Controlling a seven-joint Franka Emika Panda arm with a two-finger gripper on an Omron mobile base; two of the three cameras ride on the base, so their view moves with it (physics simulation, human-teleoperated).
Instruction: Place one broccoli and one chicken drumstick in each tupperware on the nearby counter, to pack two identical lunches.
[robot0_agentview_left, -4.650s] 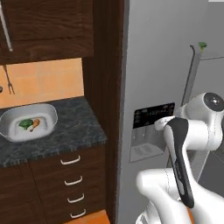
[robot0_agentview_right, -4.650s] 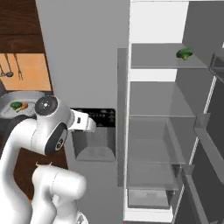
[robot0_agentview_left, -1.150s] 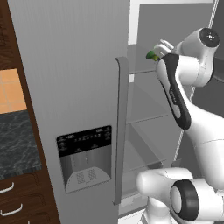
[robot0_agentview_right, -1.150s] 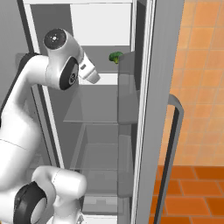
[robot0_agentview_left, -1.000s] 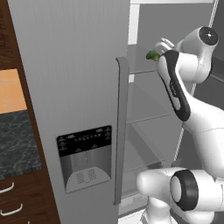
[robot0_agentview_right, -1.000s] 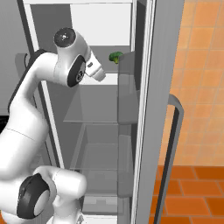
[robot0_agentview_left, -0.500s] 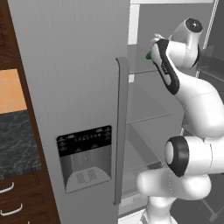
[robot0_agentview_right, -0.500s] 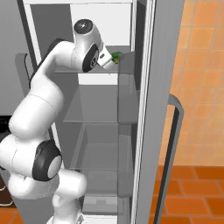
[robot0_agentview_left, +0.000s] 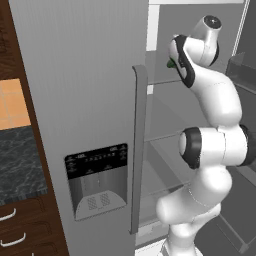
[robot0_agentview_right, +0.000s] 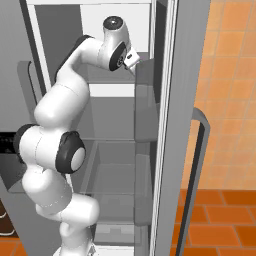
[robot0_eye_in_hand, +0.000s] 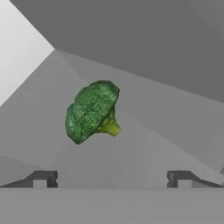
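Observation:
A green broccoli (robot0_eye_in_hand: 92, 111) with a pale stalk lies on its side on the grey upper fridge shelf, a short way ahead of my gripper (robot0_eye_in_hand: 111, 179). The gripper is open, both dark fingertips (robot0_eye_in_hand: 41, 179) spread wide with nothing between them. In the left base view a sliver of the broccoli (robot0_agentview_left: 170, 63) peeks out beside the raised arm. The dark speckled counter (robot0_agentview_left: 20, 165) shows at the left edge. The tupperware and the chicken drumstick are out of view.
The closed grey fridge door (robot0_agentview_left: 95, 125) with its dispenser panel stands left of the arm. The open right door (robot0_agentview_right: 175, 130) with its bins and curved handle (robot0_agentview_right: 197, 165) stands close beside my hand (robot0_agentview_right: 131, 58). Glass shelves sit lower in the fridge.
Since the oldest frames the base has driven from the counter to the fridge. Over the last second the arm has swung up and deeper onto the top shelf, bringing the hand close to the broccoli.

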